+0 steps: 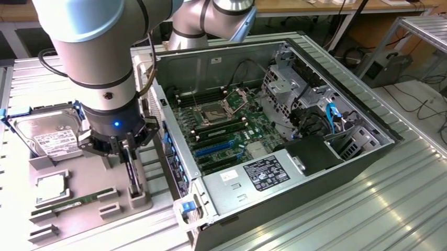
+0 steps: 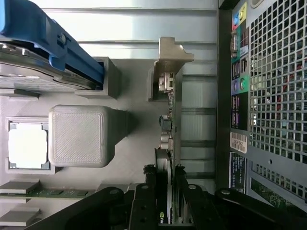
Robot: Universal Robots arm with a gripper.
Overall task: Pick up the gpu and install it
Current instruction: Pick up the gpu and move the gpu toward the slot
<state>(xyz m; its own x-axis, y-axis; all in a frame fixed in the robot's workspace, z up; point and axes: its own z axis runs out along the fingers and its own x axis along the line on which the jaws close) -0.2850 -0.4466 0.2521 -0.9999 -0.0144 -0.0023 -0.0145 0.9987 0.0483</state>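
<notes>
Claw (image 1: 130,157) is down on the gpu (image 1: 133,175), fingers (image 2: 146,191) on both flat faces of the card, closed on it as far as the wrist view shows (no visible gap either side). The gpu stands on edge in its slot of the grey fixture tray (image 1: 80,170), silver bracket end away from the claw, not lifted out. The tray sits on the metal tabletop (image 1: 363,209), just beside the open PC case (image 1: 231,201), at the exterior view's left of it. Also on the tray: hard drive (image 1: 50,137) in a blue carrier, a CPU chip (image 1: 50,186), a green memory stick (image 1: 73,201). Motherboard (image 1: 216,133) is exposed inside the case, blue slots visible.
</notes>
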